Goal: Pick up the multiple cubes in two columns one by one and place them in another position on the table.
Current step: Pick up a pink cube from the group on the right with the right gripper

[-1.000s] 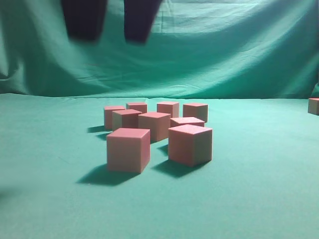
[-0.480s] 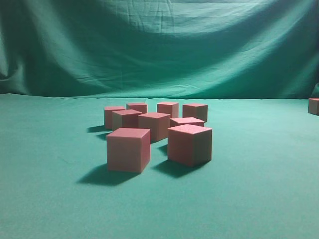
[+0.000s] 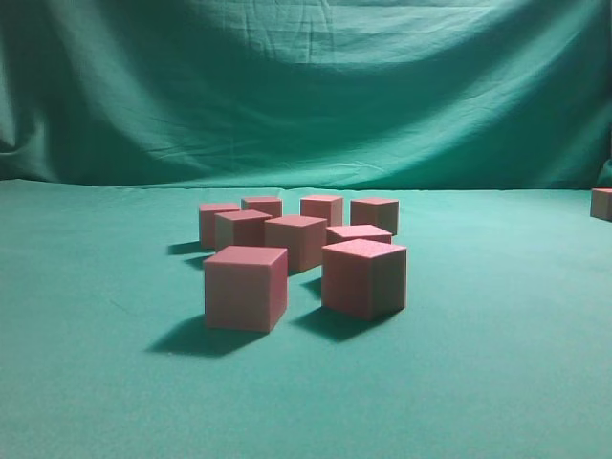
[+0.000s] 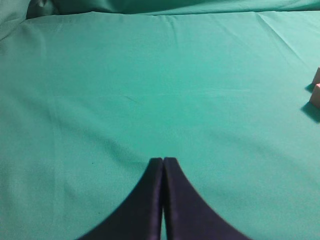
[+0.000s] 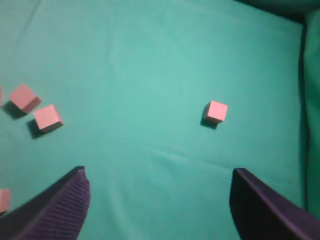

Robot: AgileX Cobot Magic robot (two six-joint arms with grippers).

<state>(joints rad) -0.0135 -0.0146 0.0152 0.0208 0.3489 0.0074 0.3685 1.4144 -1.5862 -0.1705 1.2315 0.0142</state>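
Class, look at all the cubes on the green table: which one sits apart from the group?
The lone cube at the far right edge of the exterior view; the other cubes huddle together mid-table.

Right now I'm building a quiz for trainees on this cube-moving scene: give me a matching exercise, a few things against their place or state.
Things:
1. left gripper
2. right gripper
3. lone cube
4. nearest cube on the left

Places or states:
A. jaws wide apart, empty
B. at the front of the cluster on the table
C. fingers pressed together, empty
D. apart from the others, far right

Pairs: 1-C, 2-A, 3-D, 4-B
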